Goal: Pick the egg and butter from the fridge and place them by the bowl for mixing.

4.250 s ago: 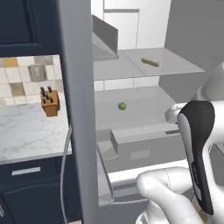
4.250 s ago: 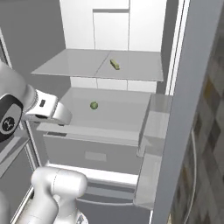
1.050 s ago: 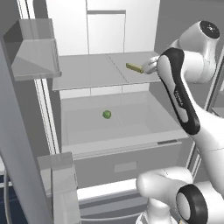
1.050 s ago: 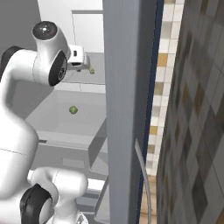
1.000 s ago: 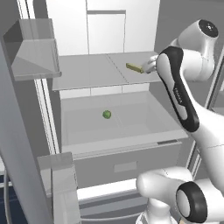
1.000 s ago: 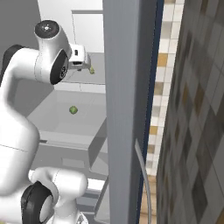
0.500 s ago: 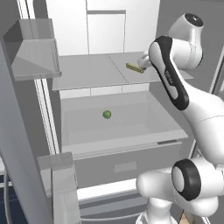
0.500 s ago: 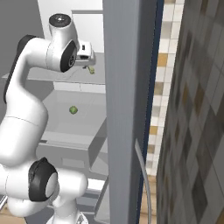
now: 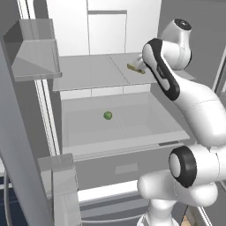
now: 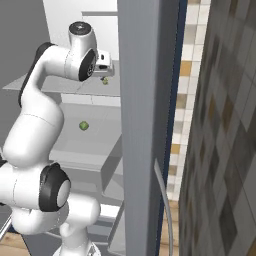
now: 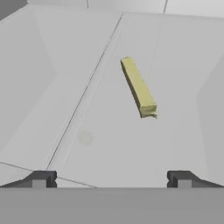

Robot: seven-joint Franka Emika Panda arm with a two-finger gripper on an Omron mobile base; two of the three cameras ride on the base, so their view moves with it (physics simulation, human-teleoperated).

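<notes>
The fridge [image 9: 70, 26] stands open in front of me, with a pale interior and flat grey shelves. The butter [image 11: 138, 87], a slim yellowish-olive stick, lies on the upper shelf [image 9: 88, 73]. My gripper [image 11: 111, 178] is open, its two dark fingertips [image 11: 41, 178] spread wide, and it hovers short of the butter without touching it. In the left base view the butter [image 9: 132, 67] lies just left of my forearm, whose hand reaches in over the shelf's right part. The butter [image 10: 105, 80] also peeks out below my hand in the right base view. The egg and the bowl are out of view.
A small green ball [image 9: 107, 115] rests on the lower shelf, also seen as the green ball [image 10: 84, 126]. Boxy door bins [image 9: 35, 57] hang on the open left door. The edge of the other fridge door [image 10: 145, 125] rises close on the right, beside a tiled wall [image 10: 225, 125].
Over the last second the arm has lifted its elbow and pushed the hand further in over the upper shelf, closer to the butter. The jaws stayed open; butter and green ball have not moved.
</notes>
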